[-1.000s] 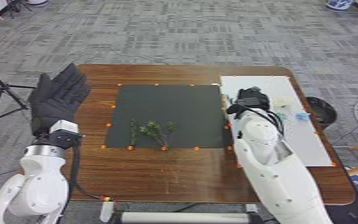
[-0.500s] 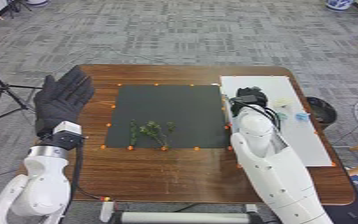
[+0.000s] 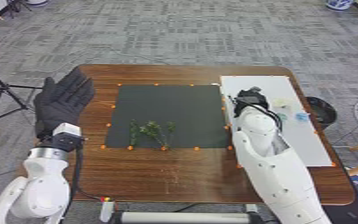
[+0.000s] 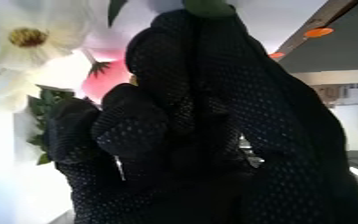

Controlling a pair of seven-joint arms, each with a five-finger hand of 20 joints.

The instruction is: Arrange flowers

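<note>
In the head view, the right hand is over the left part of the white board, left of the pale flowers and a light-blue flower. Green stems with small leaves lie on the near part of the dark mat. The left hand, fingers straight, is over the table's left edge. In the right wrist view, the right hand has bent fingers, its tips pinching a green stem. Beside them are a white flower and a pink bloom, partly hidden by the glove.
The dark mat covers the middle of the brown table, with the white board along its right side. Orange markers line their edges. A black bin stands off the right edge, and a tripod at the left.
The left hand has shifted slightly right. The right hand has turned a little and moved slightly left over the board. The stems on the mat have stayed put.
</note>
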